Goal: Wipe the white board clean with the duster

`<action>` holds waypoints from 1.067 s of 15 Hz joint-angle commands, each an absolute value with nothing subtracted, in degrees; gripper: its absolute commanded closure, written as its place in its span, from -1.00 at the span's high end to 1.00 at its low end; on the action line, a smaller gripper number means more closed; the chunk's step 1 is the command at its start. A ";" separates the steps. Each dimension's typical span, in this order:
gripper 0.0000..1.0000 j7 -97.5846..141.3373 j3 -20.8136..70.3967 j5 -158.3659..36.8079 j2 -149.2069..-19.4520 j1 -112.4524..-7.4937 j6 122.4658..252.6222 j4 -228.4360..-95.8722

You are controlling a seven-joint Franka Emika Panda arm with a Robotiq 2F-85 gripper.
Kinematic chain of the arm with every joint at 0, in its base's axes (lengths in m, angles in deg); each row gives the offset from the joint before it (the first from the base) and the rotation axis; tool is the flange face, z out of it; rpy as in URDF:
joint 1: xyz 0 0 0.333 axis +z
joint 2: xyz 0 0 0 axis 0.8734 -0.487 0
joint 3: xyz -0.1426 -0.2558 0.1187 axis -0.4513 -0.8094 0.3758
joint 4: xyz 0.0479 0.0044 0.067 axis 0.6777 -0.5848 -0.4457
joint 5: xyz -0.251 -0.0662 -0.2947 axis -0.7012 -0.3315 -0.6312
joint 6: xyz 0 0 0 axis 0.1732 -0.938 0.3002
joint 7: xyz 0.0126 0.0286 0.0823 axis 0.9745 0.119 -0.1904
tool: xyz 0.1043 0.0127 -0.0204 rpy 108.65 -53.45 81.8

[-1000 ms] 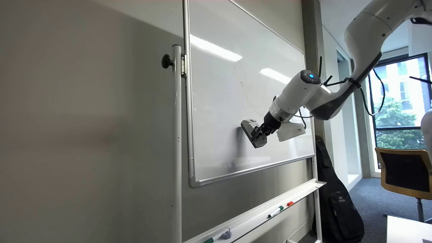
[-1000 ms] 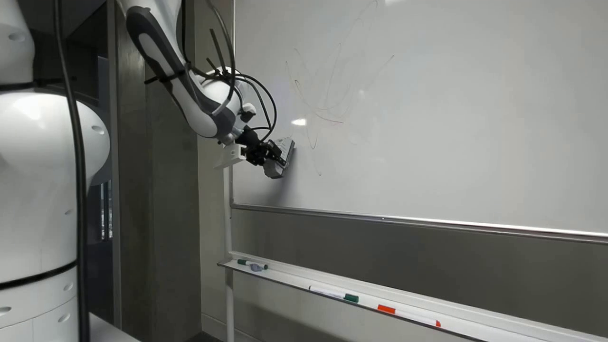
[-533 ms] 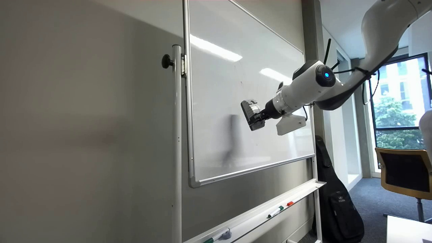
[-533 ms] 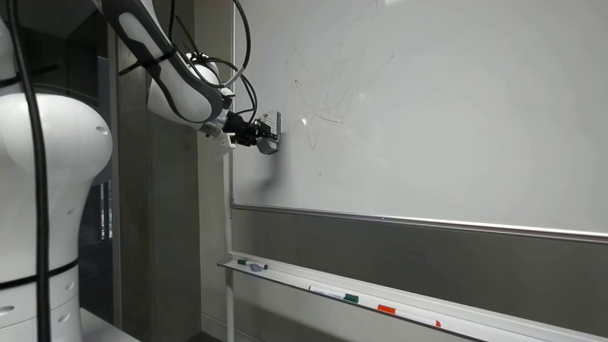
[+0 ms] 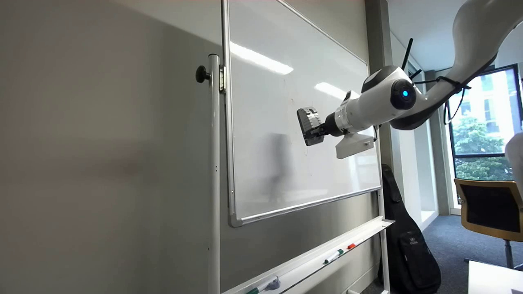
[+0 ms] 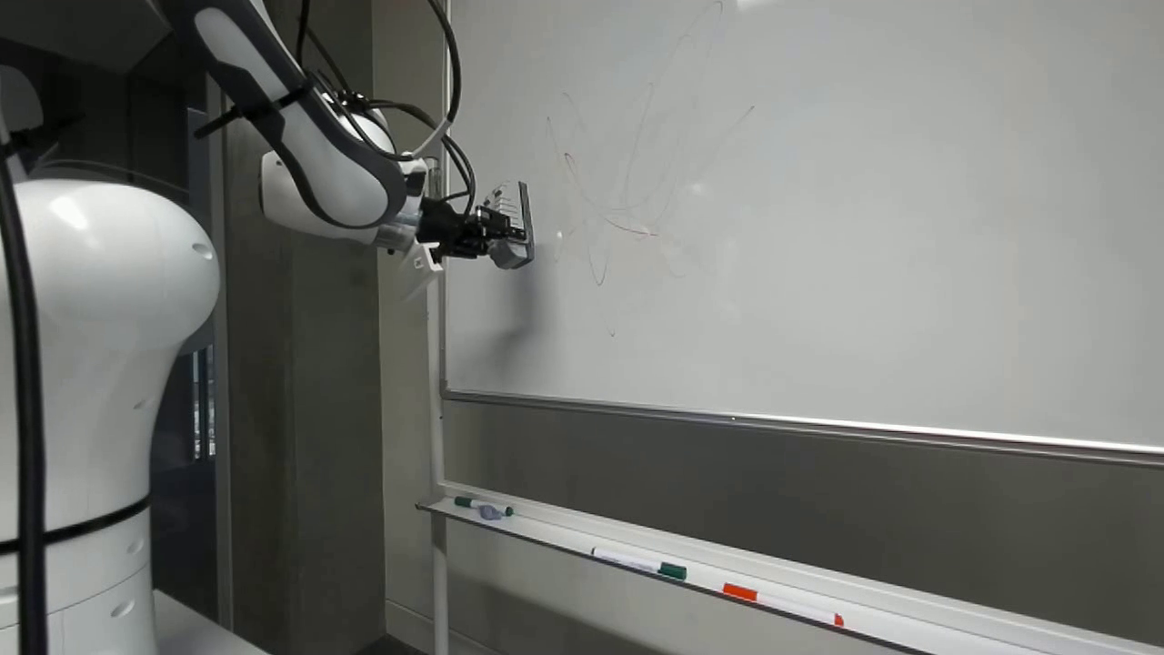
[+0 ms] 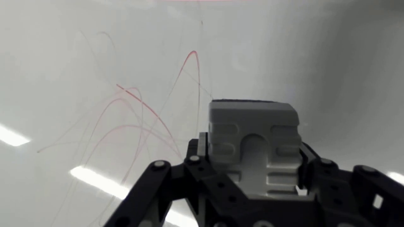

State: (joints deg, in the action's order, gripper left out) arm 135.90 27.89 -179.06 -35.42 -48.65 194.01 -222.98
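Observation:
The white board (image 5: 261,106) is glossy with a thin silver frame; its surface (image 6: 891,227) carries thin reddish and faint dark scribbles on its left part in an exterior view. The scribbles also show on the board in the wrist view (image 7: 63,72), left of the duster. The duster (image 5: 308,120) is a pale grey block with a dark face turned to the board. My gripper (image 6: 506,233) is shut on the duster, one finger on each side of the body in the wrist view (image 7: 252,154). The duster's shadow lies apart from it, so it appears off the board.
A white ledge (image 6: 564,537) below the board holds several markers, including a green-capped marker (image 6: 637,561) and a red-capped marker (image 6: 782,602). A stand post (image 5: 214,171) is at the board's edge. A black bag (image 5: 408,245) leans behind, beside a chair (image 5: 488,208).
My gripper has risen with the duster along the board and drawn back a little. The duster has turned more upright, and its shadow has separated from it. The scribbles look unchanged.

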 commanded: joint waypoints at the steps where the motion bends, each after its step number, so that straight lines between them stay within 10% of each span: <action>1: -0.24 138.48 27.84 -182.06 -32.31 -47.14 189.83 -225.60; 11: -0.24 137.70 27.45 -182.35 -31.86 -46.43 187.76 -226.48; 12: 0.26 135.56 27.11 -180.18 -33.55 -46.36 189.56 -224.71; 16: 0.26 135.56 27.11 -180.18 -33.55 -46.36 189.55 -224.79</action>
State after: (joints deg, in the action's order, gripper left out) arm 136.08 27.83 -180.38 -33.60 -47.24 189.92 -224.79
